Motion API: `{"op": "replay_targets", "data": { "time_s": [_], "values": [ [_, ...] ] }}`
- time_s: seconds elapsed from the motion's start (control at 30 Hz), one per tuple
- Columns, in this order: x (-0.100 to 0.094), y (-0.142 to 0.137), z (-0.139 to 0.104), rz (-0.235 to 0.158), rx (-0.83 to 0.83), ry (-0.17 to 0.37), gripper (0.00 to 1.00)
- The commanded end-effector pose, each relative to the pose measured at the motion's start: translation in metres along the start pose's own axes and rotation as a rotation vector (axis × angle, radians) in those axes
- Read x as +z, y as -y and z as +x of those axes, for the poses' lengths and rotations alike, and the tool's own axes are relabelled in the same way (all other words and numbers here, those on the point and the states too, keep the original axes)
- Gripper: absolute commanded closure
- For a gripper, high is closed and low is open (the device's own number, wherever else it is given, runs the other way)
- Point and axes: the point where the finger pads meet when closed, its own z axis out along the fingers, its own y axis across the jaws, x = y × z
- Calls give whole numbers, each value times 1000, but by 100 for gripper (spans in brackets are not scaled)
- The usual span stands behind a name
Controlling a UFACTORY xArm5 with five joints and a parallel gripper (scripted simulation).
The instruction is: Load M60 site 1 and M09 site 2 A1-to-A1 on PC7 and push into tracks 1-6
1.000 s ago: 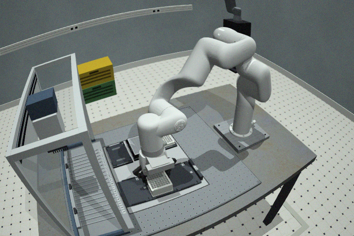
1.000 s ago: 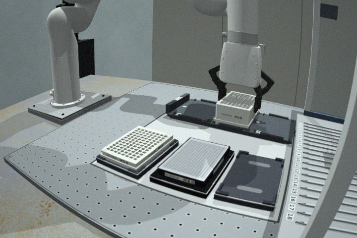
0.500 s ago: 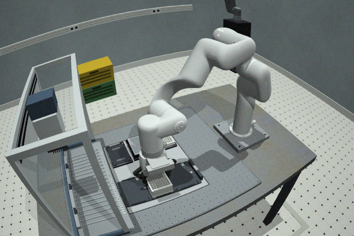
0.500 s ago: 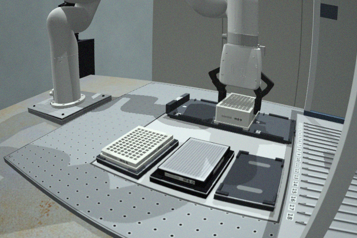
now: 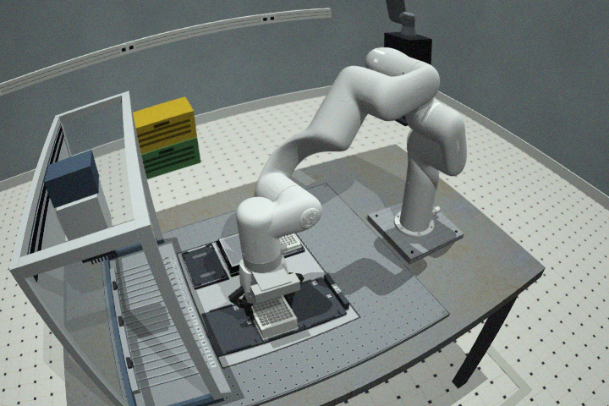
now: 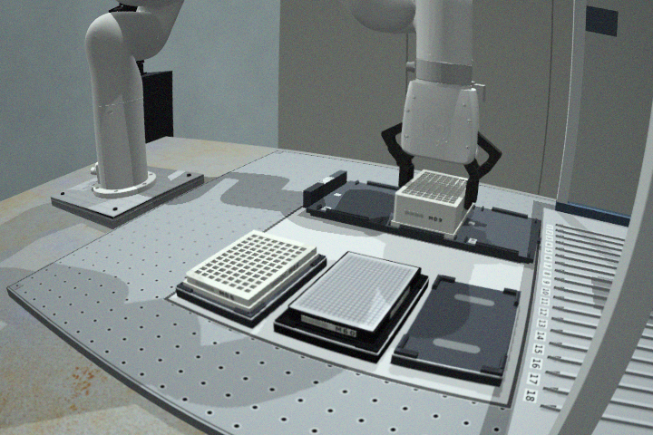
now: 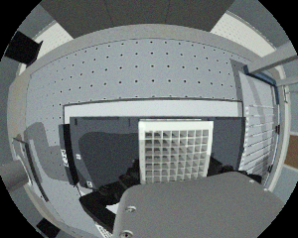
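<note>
M09, a tall off-white block, stands over the middle site of PC7. Its base shows near the carrier's edge rail; whether it is fully flat is unclear. My gripper is closed on the block, its fingers still down beside M09's two sides. PC7 lies on the apron, handle toward the arm base; its sites 1 and 3 are bare. M60 is on S2, M06 on S1.
Nest S3 is empty. The rails lie beyond PC7's far end, with numbered tracks. The instrument's frame posts stand around them.
</note>
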Motion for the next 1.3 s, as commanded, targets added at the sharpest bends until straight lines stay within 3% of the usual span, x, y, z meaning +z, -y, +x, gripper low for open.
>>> {"op": "replay_targets", "data": {
  "time_s": [0.0, 0.9, 1.27],
  "values": [
    [-2, -1, 0, 0, 0, -14, 0],
    [-2, -1, 0, 0, 0, -14, 0],
    [-20, -1, 0, 0, 0, -14, 0]
  ]
}}
